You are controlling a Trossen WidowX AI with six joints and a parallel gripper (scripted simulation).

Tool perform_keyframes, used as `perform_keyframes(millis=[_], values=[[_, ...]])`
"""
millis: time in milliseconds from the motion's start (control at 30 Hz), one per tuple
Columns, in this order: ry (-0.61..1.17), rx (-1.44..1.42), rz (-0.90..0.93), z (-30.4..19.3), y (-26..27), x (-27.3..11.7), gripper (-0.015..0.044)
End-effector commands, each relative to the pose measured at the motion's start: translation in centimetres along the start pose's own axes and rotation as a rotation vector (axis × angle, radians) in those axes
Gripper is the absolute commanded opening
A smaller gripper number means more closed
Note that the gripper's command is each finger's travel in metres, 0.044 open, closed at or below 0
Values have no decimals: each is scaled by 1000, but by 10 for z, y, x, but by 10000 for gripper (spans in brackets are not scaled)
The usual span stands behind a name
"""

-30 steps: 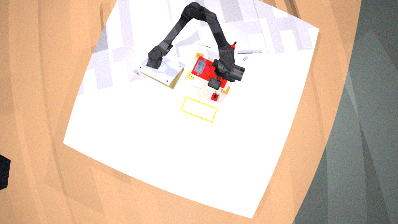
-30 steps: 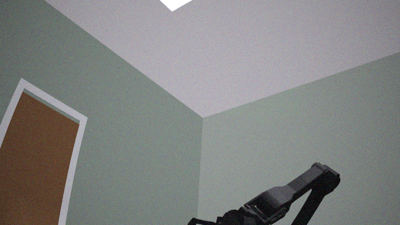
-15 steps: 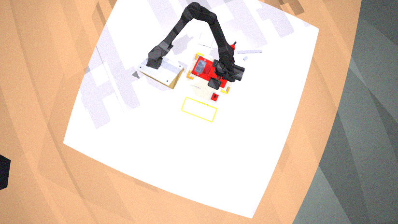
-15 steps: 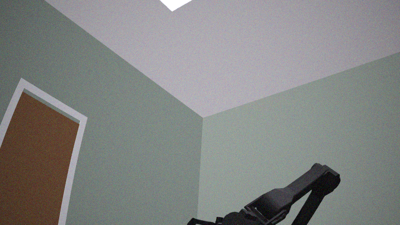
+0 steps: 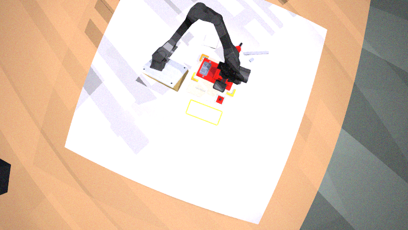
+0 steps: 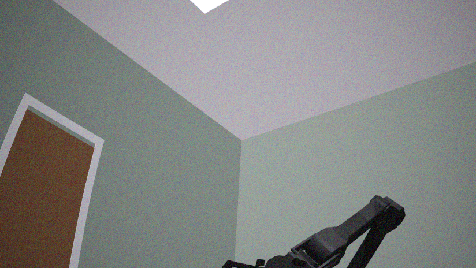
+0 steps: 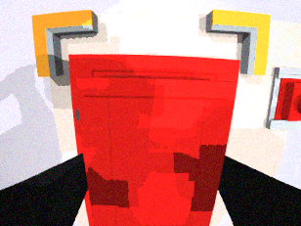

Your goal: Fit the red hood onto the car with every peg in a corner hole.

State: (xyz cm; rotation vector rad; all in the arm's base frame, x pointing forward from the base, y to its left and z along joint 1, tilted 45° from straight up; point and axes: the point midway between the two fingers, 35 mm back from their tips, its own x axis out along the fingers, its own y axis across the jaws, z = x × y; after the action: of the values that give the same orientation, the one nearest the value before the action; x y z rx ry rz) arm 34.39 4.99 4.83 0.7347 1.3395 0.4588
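The black two-fingered tool (image 5: 224, 81) (image 7: 153, 159) pinches the red flat-roofed hood shell (image 7: 156, 131) between its fingers, over the red toy car chassis (image 5: 211, 70). Beyond the tool's fingertips, two yellow angled corner brackets (image 7: 41, 45) (image 7: 261, 43) flank the hood's far end.

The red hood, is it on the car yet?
The claw has already picked up the hood and is shut on it. It's holding the hood over the car. I can't see whether the pegs are in the holes. What's left: get it flat on the deck if it isn't, let go and move away.
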Motion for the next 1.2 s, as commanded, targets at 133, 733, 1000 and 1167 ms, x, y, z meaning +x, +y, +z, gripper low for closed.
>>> perform_keyframes(millis=[133,733,1000,1167], values=[[0,4,2,0,0,4,0],[1,0,1,0,0,3,263],[1,0,1,0,0,3,440],[2,-1,-2,1,-1,-11,440]])
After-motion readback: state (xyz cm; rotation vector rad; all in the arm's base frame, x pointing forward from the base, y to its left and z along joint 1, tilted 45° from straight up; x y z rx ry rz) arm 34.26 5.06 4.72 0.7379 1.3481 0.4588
